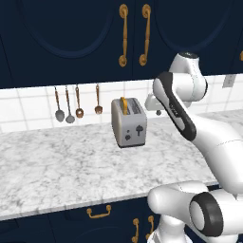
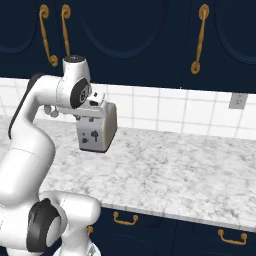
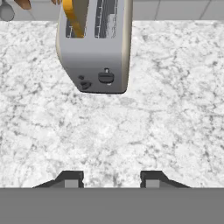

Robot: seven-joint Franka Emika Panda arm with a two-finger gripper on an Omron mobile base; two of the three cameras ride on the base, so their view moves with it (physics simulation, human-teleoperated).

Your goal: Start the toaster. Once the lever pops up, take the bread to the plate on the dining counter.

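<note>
The silver-grey toaster [image 1: 129, 124] [image 2: 97, 131] [image 3: 94, 52] stands on the marble kitchen worktop [image 1: 57, 161]. Its end face, with the dark lever [image 3: 106, 78] and a knob, is turned toward me. The golden-orange bread [image 1: 124, 105] [image 3: 72, 17] sticks up out of one slot. My gripper [image 3: 111, 179] hangs above the worktop just short of that end face, at about the height of the toaster's top. It is open, with nothing between its fingertips. The plate and the dining counter are out of view.
Several metal utensils [image 1: 76, 104] hang on the white tiled wall to the left of the toaster. Navy cabinets with brass handles [image 1: 123, 33] sit above. A wall outlet [image 2: 237, 100] is at the far right. Bare worktop stretches right of the toaster [image 2: 190, 165].
</note>
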